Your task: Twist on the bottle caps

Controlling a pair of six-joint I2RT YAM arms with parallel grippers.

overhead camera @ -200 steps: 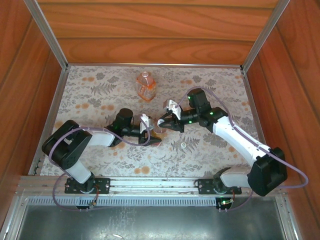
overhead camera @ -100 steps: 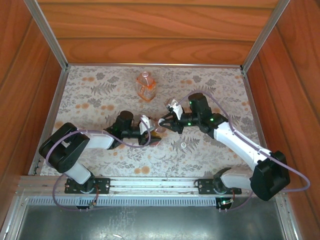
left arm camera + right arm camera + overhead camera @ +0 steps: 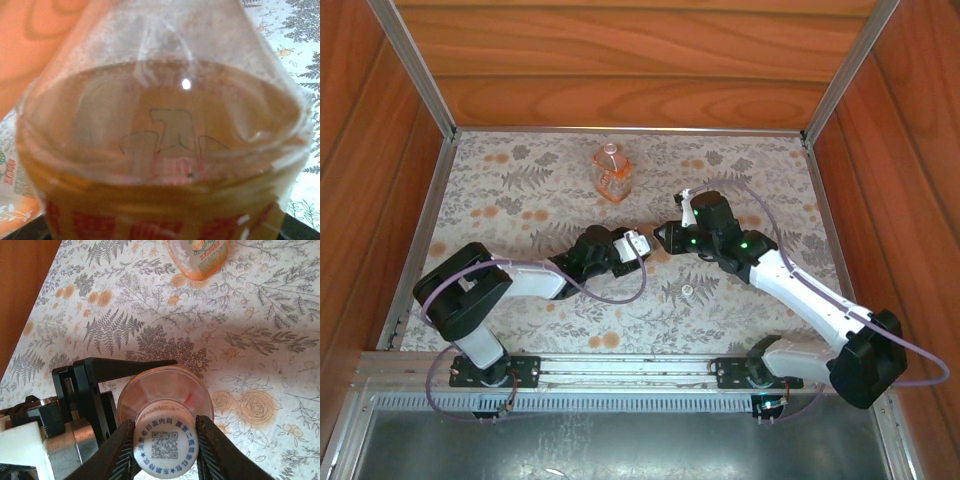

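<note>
The slim round bottle (image 3: 165, 390) with amber liquid is clamped in my left gripper (image 3: 638, 243), whose black fingers (image 3: 125, 366) wrap its side. Close up in the left wrist view, this bottle (image 3: 160, 125) hides that gripper's jaws. A white bottle cap (image 3: 165, 445) printed with a QR code sits on the bottle's neck. My right gripper (image 3: 165, 422) is shut on that cap, one finger pressing each side. In the top view the right gripper (image 3: 663, 236) meets the left at mid-table. The wide squarish bottle (image 3: 611, 172) stands further back. A second small cap (image 3: 688, 291) lies loose on the mat.
The floral mat (image 3: 520, 200) covers the table inside wooden walls with aluminium rails (image 3: 420, 70). The wide bottle (image 3: 197, 255) stands just beyond my grippers. Open mat lies left and right of the arms.
The left arm has shifted right and rolled its wrist, still gripping the slim bottle. The right wrist has turned and drawn back slightly to the right, staying on the cap.
</note>
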